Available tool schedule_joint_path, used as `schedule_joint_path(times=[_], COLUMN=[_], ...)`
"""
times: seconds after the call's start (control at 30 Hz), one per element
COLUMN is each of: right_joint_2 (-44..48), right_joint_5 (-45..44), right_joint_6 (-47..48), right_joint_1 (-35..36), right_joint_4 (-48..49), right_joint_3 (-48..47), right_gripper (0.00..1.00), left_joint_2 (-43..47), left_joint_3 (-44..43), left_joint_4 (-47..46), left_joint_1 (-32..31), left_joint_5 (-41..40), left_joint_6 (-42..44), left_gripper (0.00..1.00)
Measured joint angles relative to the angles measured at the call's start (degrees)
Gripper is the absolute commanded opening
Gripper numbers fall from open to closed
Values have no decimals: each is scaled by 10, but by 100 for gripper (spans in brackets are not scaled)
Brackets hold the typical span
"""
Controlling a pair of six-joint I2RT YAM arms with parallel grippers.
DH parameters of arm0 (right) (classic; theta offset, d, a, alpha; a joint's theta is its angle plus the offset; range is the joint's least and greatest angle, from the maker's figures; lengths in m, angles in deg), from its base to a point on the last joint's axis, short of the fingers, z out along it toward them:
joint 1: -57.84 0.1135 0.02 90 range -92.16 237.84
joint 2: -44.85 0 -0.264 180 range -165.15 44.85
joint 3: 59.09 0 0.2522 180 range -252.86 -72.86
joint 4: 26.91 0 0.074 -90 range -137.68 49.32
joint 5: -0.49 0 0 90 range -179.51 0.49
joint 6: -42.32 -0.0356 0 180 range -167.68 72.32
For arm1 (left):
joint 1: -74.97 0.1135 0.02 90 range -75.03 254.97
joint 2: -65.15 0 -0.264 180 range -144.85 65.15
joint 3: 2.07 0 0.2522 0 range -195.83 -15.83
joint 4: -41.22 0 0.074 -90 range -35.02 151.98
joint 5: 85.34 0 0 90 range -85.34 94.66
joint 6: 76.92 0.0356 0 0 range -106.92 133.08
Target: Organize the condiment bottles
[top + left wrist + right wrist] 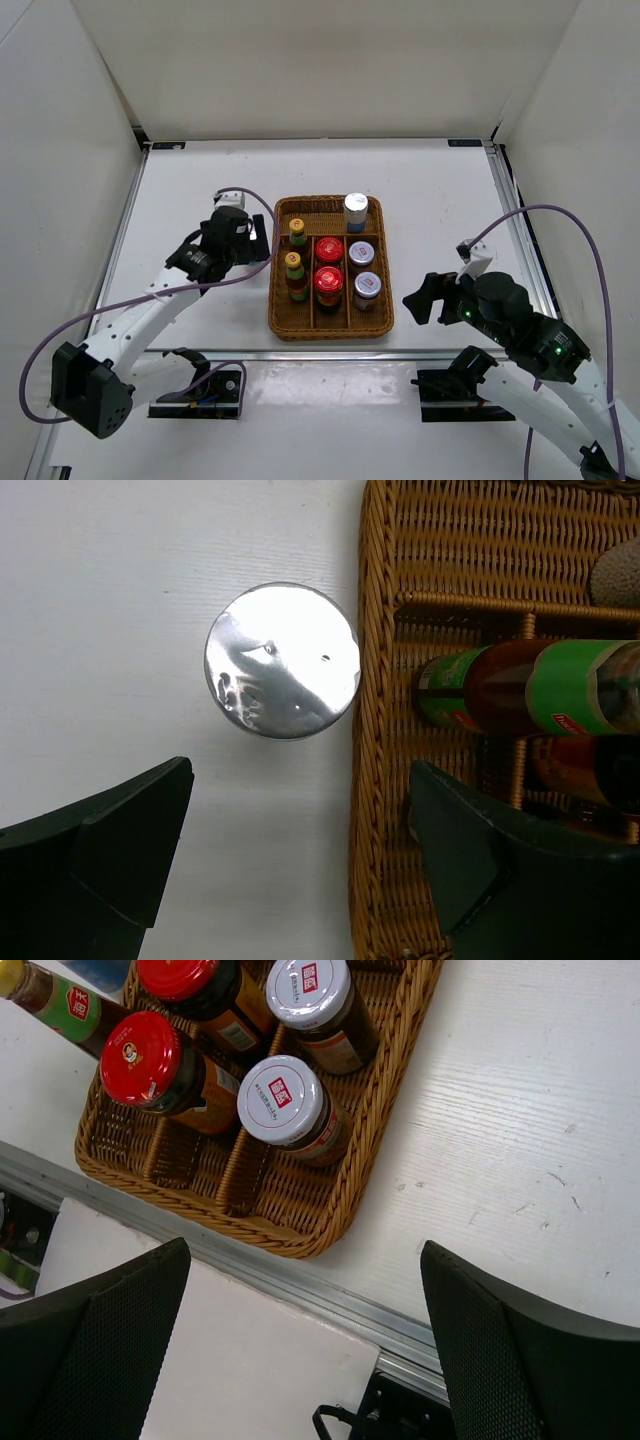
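Spread wide and empty: left gripper (300, 770), above tall bottle with shiny silver round cap (282, 660); bottle upright on white table (120, 600), just outside left rim of brown woven wicker tray (380, 780); long axis vertical, cap just ahead of fingertips (150, 810), roughly centred in the gap; inner finger over tray rim, so probably tight on that side; right gripper (302, 1250) likewise wide open, empty, off tray's near-right corner; left arm clearly nearer; seven other bottles and jars (328, 280) in tray compartments; red square logo on lids of grey-lidded glass jars (283, 1100), characters unreadable; red badge on slim green-labelled bottle (540, 685), illegible.
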Motion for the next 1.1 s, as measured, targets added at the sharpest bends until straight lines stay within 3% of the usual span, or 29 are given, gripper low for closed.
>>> schedule_joint_path(times=[0.37,0.47,0.5,0.63,0.9,1.1], right_joint_2=[1,1,1,1,1,1], right_joint_5=[5,6,6,6,9,9], right_joint_6=[4,4,4,4,6,6], right_joint_1=[0,0,0,0,0,0], right_joint_4=[0,0,0,0,0,0], right_joint_3=[0,0,0,0,0,0], right_gripper=[99,99,99,99,99,99], left_joint_2=[-62,-84,-91,-115,-123,-130], left_joint_3=[8,6,4,-26,-183,-287], left_joint_4=[-46,-62,-66,-68,-56,-108], left_joint_1=[9,25,31,46,49,26], left_joint_5=[-3,-6,-7,-7,-13,15], left_joint_6=[-15,-8,-4,22,78,98], left_gripper=[99,86,74,56,57,56])
